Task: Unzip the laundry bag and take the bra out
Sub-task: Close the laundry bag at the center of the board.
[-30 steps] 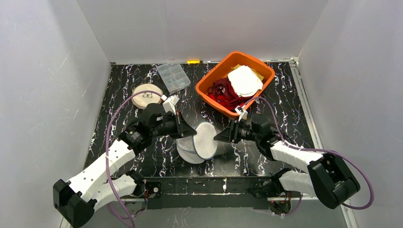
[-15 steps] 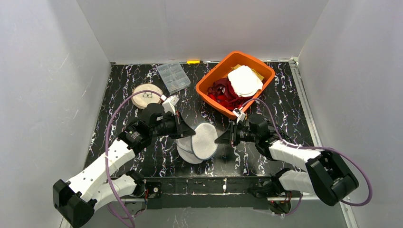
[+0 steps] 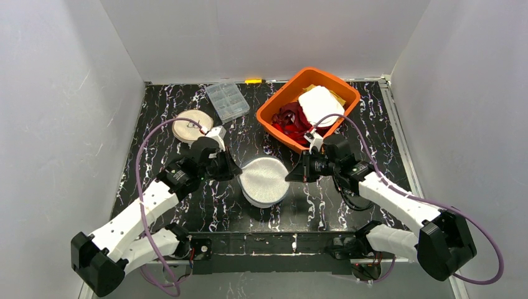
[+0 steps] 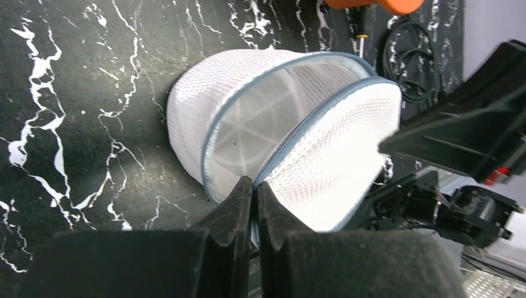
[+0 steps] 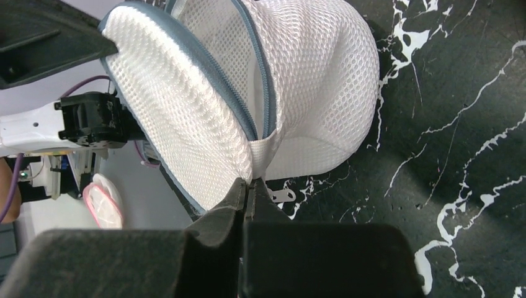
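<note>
A: Arm pose?
B: Both reach in from the near edge toward mid-counter, elbows out. Left claw (image 3: 233, 171) points right, right claw (image 3: 291, 176) points left, so they face each other.
A: Jaws?
B: Both pinched tight, fingers together, each nipping the laundry bag (image 3: 264, 182) from its own side.

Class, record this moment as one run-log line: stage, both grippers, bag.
stage: closing | left gripper: shut on laundry bag rim | right gripper: shut on opposite edge | lid: ajar | bra: not visible
</note>
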Controlling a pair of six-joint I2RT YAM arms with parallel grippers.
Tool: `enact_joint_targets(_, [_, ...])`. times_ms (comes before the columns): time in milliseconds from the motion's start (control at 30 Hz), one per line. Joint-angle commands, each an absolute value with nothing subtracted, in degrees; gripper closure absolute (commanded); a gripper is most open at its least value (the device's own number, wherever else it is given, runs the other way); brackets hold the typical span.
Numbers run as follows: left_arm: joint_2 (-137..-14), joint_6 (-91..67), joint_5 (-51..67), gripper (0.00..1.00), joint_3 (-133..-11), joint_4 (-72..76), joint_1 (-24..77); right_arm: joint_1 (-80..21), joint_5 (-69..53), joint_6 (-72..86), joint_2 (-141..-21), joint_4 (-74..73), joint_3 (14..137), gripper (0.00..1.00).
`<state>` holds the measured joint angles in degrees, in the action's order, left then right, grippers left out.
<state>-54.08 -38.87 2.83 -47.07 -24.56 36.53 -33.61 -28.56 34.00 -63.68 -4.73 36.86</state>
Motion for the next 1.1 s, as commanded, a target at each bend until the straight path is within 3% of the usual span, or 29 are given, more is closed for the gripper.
enact_joint_targets(0, [-57.4, -36.1, -7.8, 1.00, -48.3, -25.0, 36.2, -33.4, -25.0, 30.2, -63.7, -16.1, 39.8, 0.99])
enact_joint_targets(467, [-69.6, -35.0, -14.5, 0.98, -51.9, -23.6, 36.2, -34.1, -22.8, 34.0, -67.7, -15.9, 40.4, 0.99])
enact_joint_targets(500, [-69.0, -34.7, -13.7, 0.92, -52.1, -24.0, 36.2, -34.1, -22.7, 33.9, -67.8, -16.2, 40.6, 0.99])
enact_joint_targets(600, [-66.1, -33.7, -11.9, 0.57, -51.7, -24.1, 36.2, -34.1, -22.5, 33.0, -67.9, -17.1, 41.4, 0.99])
enact_joint_targets(667, [-64.2, -32.5, -10.8, 0.42, -51.5, -24.2, 36.2, -34.1, -22.5, 32.5, -68.0, -17.7, 41.8, 0.99])
enact_joint_targets(833, [-63.5, -25.3, -7.9, 0.31, -53.4, -27.3, 36.2, -34.2, -23.2, 30.7, -67.9, -19.5, 42.1, 0.99])
enact_joint_targets(1067, [-65.2, -12.7, 8.7, 0.25, -54.8, -26.2, 36.3, -34.1, -24.2, 29.5, -67.9, -20.5, 42.3, 0.99])
